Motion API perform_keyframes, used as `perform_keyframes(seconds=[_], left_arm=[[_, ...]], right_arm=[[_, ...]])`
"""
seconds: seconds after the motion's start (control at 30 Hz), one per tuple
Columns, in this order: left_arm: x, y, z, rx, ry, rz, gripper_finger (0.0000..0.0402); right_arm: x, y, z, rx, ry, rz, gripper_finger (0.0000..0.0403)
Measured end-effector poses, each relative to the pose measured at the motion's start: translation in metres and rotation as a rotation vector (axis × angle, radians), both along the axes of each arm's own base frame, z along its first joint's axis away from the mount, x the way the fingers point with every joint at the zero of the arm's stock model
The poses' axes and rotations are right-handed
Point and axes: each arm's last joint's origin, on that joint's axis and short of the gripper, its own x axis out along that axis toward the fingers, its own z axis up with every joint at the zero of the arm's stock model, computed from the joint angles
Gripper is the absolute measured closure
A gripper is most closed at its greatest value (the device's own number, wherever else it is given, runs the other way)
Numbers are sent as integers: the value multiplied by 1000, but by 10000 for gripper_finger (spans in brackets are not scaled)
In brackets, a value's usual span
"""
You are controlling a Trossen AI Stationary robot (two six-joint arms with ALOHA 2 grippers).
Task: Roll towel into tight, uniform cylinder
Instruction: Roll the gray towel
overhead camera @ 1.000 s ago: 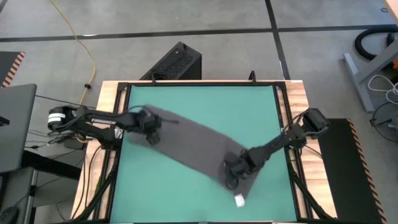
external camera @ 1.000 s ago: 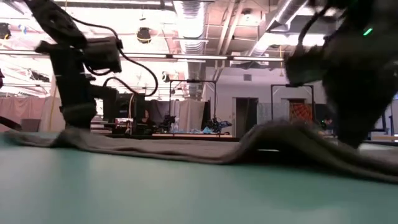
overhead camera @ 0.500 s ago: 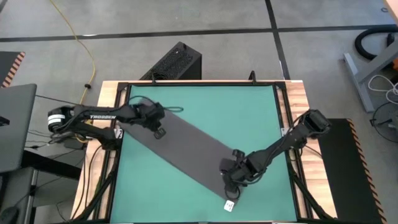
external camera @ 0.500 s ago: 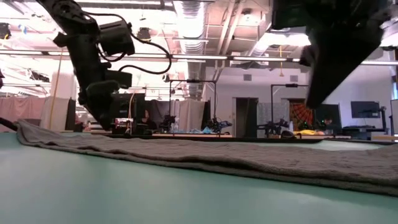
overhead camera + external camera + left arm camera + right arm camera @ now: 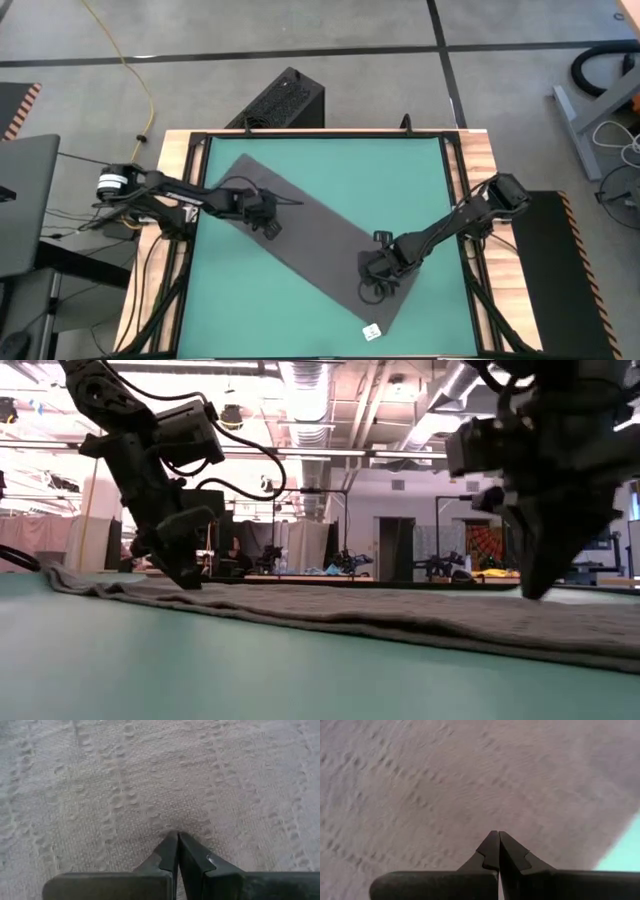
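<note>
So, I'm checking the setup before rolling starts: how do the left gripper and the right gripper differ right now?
The left gripper sits on the towel near its far-left end; the right gripper sits near the opposite end, closer to the corner with the white tag. The left arm reaches in from the table's left side, the right arm from its right. Both are shut, tips pointing down on the flat, unrolled towel, pinching no cloth.
</note>
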Motion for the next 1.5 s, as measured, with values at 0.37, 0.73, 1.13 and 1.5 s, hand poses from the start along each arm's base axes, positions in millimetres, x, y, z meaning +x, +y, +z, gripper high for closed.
perform_keyframes(seconds=[0.37, 0.73, 1.13, 1.5], left_arm=[[-7, 45, 1, 138, 103, 77, 398], [-10, 68, 17, 175, 303, 3, 398], [-9, 82, 51, 200, 460, 107, 398], [48, -1, 77, 209, 143, -146, 398]], right_arm=[[-11, 6, -9, 53, 66, 66, 383], [-2, 17, -9, 67, -52, 106, 383], [-1, -2, 24, 23, -190, 318, 383], [-49, -23, 28, 21, -305, 247, 383]])
